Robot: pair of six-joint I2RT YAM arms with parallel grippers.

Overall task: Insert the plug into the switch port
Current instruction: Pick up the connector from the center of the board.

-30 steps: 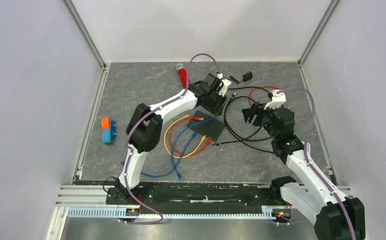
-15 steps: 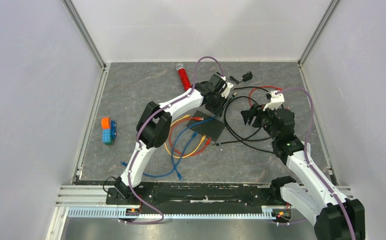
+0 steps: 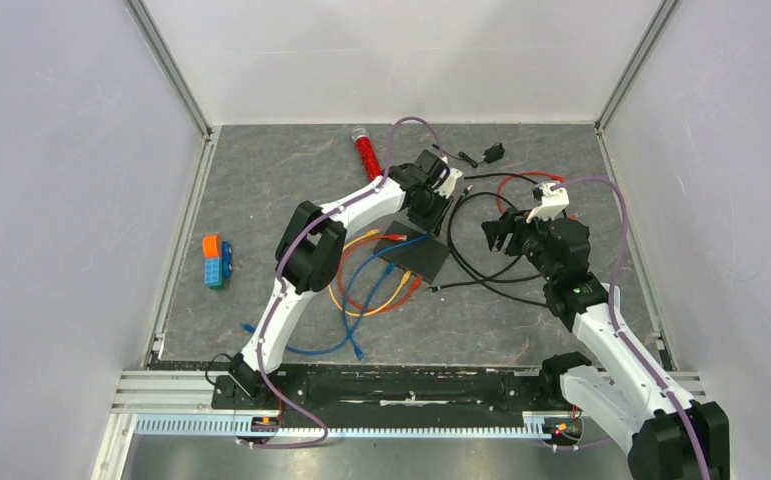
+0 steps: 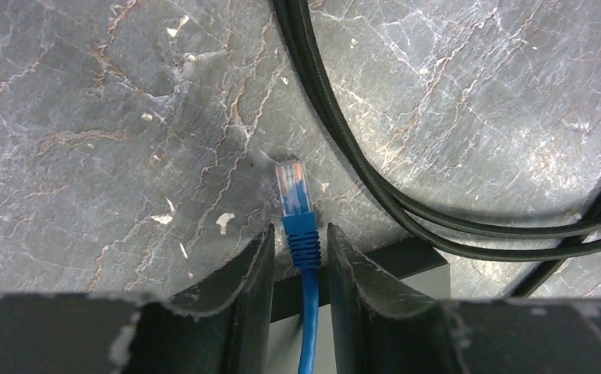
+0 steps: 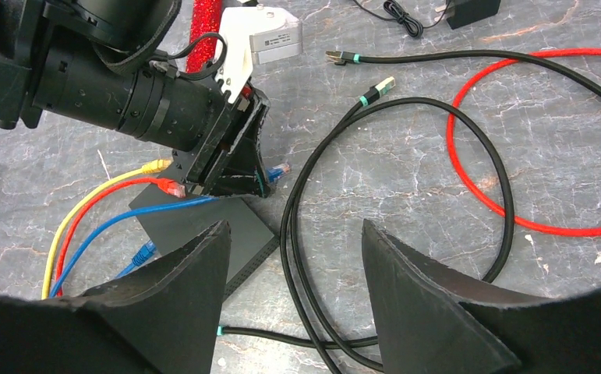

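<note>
The left gripper sits low over the mat, its jaws partly open on either side of the blue boot just behind the plug. Slim gaps show on both sides, so no firm grip can be claimed. The plug's clear tip lies on the mat, pointing away from the black switch, whose corner lies under the fingers.

The right gripper hangs wide open and holds nothing, near the looped black cables.

The row with the switch port runs along the box's edge, where yellow, red and blue leads already sit; a free socket cannot be made out from here.

Risks now. A pinch on the ribbed boot instead of the hard plug body could let the plug twist or droop in the jaws. The plug faces roughly the right way, so only a small turn lies ahead, but the blue lead could drag the light switch across the mat. The black cables just beside the plug may snag during the lift.
</note>
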